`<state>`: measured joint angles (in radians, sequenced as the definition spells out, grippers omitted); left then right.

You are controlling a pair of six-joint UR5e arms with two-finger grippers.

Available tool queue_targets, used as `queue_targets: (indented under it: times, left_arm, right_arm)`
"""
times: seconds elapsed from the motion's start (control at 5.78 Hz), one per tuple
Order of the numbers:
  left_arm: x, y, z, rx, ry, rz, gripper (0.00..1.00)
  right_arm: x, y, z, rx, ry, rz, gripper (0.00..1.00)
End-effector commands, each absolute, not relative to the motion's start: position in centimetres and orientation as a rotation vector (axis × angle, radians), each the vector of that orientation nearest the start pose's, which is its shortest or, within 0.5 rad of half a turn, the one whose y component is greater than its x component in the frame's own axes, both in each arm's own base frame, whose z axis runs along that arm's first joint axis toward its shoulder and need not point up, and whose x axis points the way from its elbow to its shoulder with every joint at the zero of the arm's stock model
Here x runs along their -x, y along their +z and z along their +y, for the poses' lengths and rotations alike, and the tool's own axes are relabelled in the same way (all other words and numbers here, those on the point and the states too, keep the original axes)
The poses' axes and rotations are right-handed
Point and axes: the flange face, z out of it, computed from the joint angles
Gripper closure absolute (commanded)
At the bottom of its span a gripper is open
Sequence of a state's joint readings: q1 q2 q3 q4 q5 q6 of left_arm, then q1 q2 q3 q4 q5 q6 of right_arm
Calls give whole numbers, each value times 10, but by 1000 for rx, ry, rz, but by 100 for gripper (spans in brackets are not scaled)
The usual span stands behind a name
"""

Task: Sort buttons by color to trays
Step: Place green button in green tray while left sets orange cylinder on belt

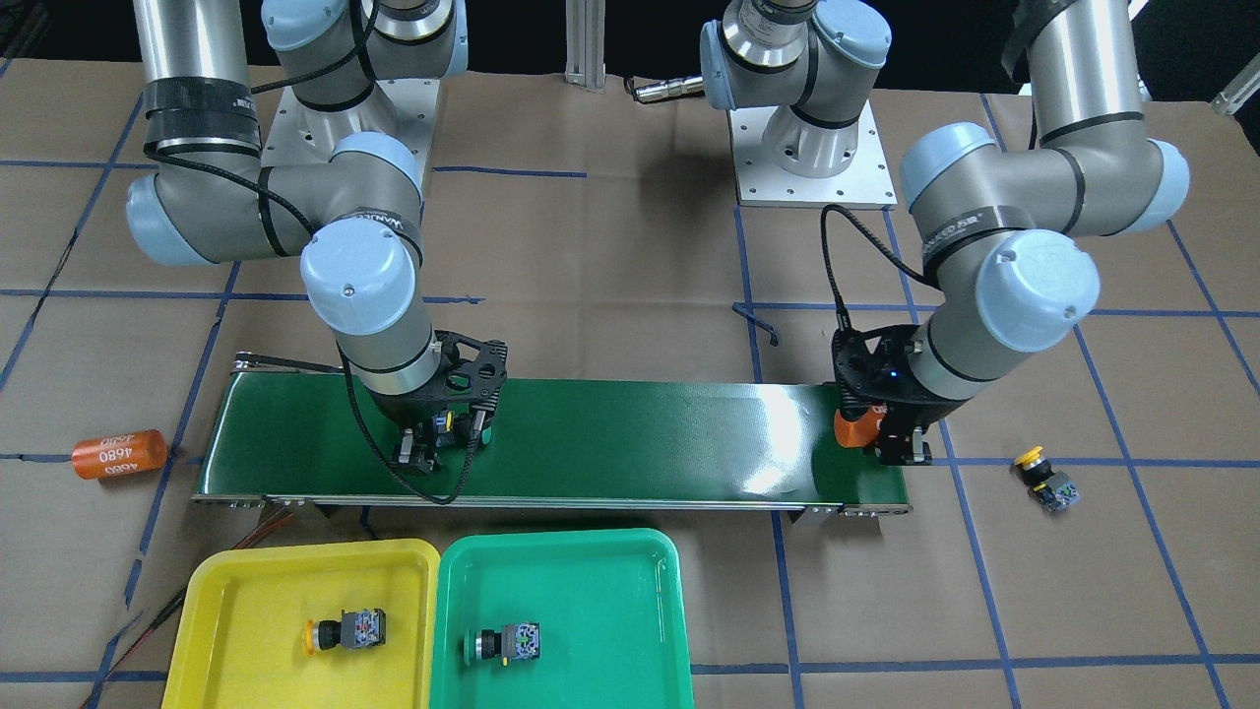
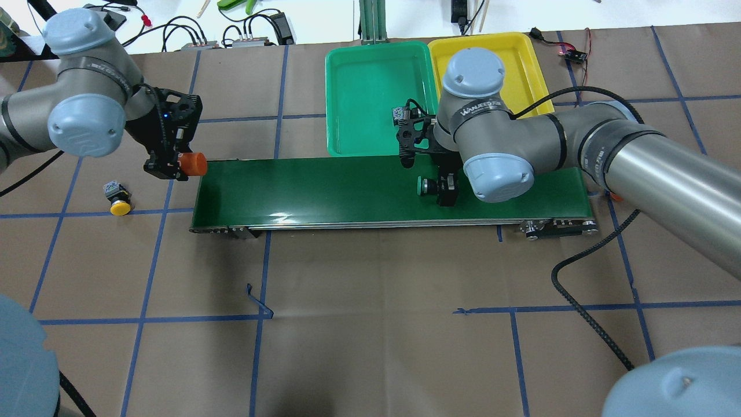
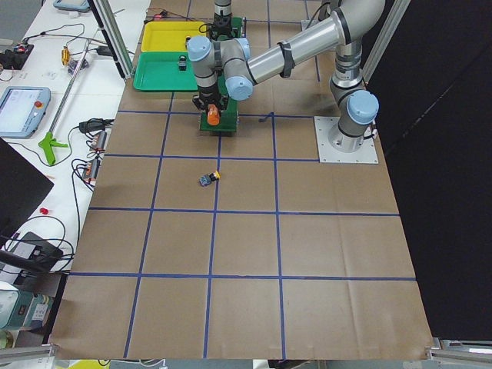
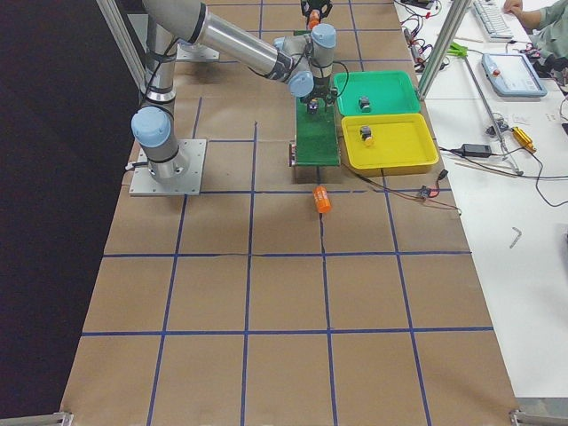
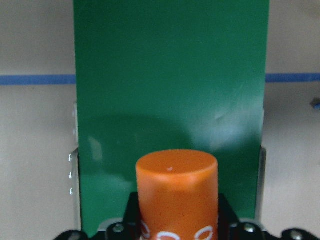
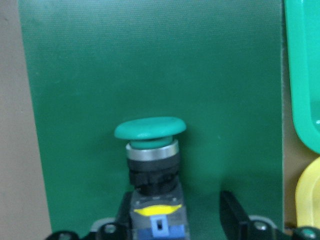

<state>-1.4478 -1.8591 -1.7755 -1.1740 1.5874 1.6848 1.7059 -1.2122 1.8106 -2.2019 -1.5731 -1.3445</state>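
Table (image 2: 370,359) is carrying a conveyor belt (image 2: 324,191), with the green tray (image 2: 365,87) and the yellow tray (image 2: 529,69) sitting side by side just beyond its far edge. The left end effector (image 2: 176,167) is clamping an orange cylinder (image 2: 193,164) at one end of the belt. The right end effector (image 2: 447,189) is straddling the green button (image 2: 427,186), which is lying on its side on the belt: jaws parted, one finger (image 6: 234,212) standing clear of the switch body. A green-capped button (image 1: 504,645) is resting in the green tray, a yellow-capped button (image 1: 345,630) in the yellow; a loose yellow button (image 2: 118,202) is waiting on the table. Judged light and rigid; the domed cap is looking slick, so the flat-sided body is offering the surer hold.
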Motion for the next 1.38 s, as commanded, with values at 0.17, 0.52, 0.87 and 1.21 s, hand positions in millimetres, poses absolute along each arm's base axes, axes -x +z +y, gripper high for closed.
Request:
queue_targets:
  times: [0.17, 0.52, 0.87, 1.21]
  left_arm:
    - [116, 256, -550, -2269, 122, 2251, 75]
    - [80, 267, -565, -2206, 85, 2290, 1]
    - [3, 274, -575, -2307, 66, 2187, 1]
    - [-71, 255, -588, -2454, 67, 2055, 1]
  right_arm:
    - [-195, 279, -548, 2154, -46, 2379, 100]
    - [-173, 347, -589, 2153, -177, 2440, 100]
    - [-187, 343, -695, 2159, -168, 2415, 100]
    - [-228, 315, -772, 2199, -295, 2361, 100]
